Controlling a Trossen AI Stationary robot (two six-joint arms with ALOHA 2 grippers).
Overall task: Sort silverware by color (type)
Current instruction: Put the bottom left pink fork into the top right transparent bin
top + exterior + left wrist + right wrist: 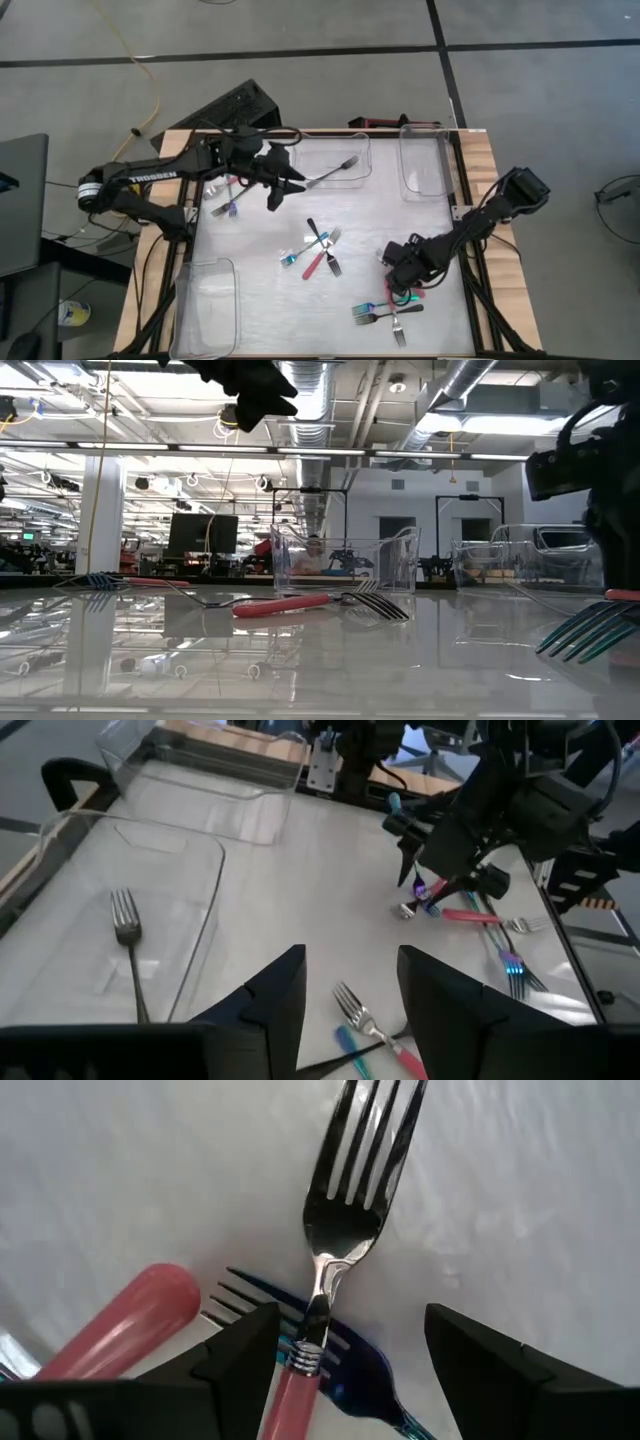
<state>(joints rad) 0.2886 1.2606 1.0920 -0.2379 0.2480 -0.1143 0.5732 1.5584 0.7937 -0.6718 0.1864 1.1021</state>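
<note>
Forks: you have three loose groups on the table (260,310). One crossed cluster (318,250) sits at centre frame in the high view, one group (385,312) lies lower right, and a couple (228,208) lie centre left under the left arm.
Sorted so far: one dark fork (335,170) lies in the upper-centre bin (362,150); the upper-right bin (425,165) and lower-left bin (210,305) look empty.
Right gripper (350,1345): low over the lower-right pile, jaws wide apart, holding nothing. A pink fork (335,1230) lies between them, crossing a blue fork (350,1370).
Left gripper (282,180): raised beside the upper-centre bin, jaws parted, empty.
Step in hand: probably picking the pink fork.
How to do it well: close on the pink handle only, clear of the blue tines beneath. Lift straight up so that you don't drag its neighbours.
</note>
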